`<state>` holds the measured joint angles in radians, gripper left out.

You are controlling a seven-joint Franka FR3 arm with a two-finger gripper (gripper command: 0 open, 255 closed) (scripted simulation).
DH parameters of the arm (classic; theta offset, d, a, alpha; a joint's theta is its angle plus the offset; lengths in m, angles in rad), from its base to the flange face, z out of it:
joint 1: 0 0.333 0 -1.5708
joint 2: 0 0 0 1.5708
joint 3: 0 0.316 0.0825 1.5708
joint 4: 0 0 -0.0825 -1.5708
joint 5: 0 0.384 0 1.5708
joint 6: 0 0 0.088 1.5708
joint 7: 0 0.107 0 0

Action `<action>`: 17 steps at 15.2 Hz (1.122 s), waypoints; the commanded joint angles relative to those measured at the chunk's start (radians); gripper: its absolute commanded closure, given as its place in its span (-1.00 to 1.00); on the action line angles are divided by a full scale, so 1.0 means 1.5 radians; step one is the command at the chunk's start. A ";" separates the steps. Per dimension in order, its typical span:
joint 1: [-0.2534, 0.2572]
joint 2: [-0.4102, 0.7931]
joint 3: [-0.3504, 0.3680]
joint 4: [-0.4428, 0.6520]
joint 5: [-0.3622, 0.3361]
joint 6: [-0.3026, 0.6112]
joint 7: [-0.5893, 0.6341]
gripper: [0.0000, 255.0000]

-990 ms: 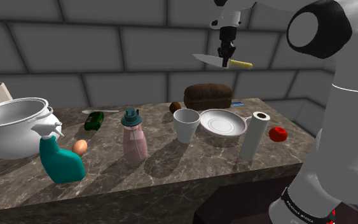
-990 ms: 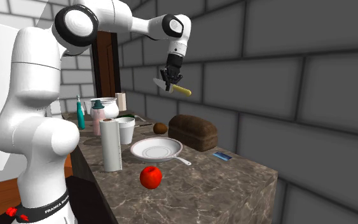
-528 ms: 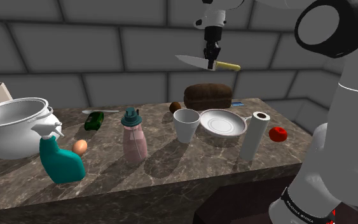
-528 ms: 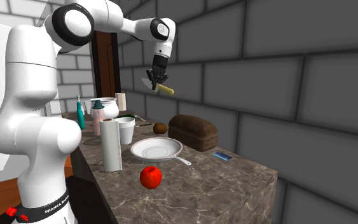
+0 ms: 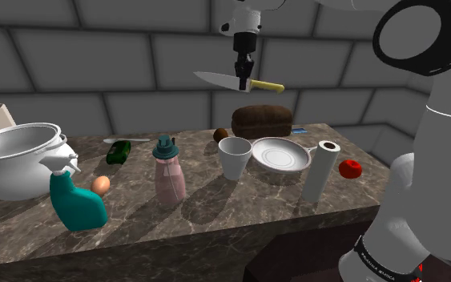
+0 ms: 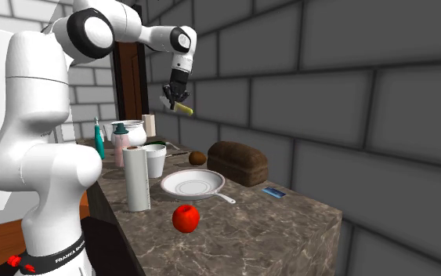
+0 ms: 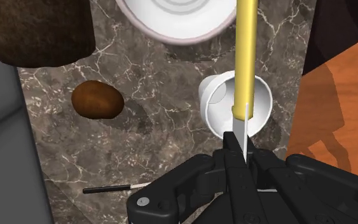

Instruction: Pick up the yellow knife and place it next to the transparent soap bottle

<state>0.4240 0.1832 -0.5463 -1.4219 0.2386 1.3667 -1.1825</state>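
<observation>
My gripper (image 5: 243,78) stays clenched on the yellow knife (image 5: 215,78), level and high above the worktop (image 5: 215,210); over the last second I have carried it toward the shoulder view's left, nearer the pinkish soap bottle (image 5: 169,172). The wrist view puts the white cup (image 7: 219,105) right under the handle, while the shoulder view sets the bottle beyond that cup, so I judge travel and descent remain.

The cup (image 5: 234,157) stands between soap bottle (image 5: 169,172) and pan (image 5: 281,155), seemingly nearer the pan.
</observation>
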 commanded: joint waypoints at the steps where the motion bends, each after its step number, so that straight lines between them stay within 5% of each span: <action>1: 0.015 0.011 0.012 0.014 0.010 0.002 0.030 1.00; 13: 0.078 0.140 0.075 0.190 0.081 -0.023 0.188 1.00; 17: 0.090 0.124 0.074 0.130 0.073 0.021 0.181 1.00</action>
<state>0.5548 0.3719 -0.4352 -1.2109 0.3488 1.3838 -0.9109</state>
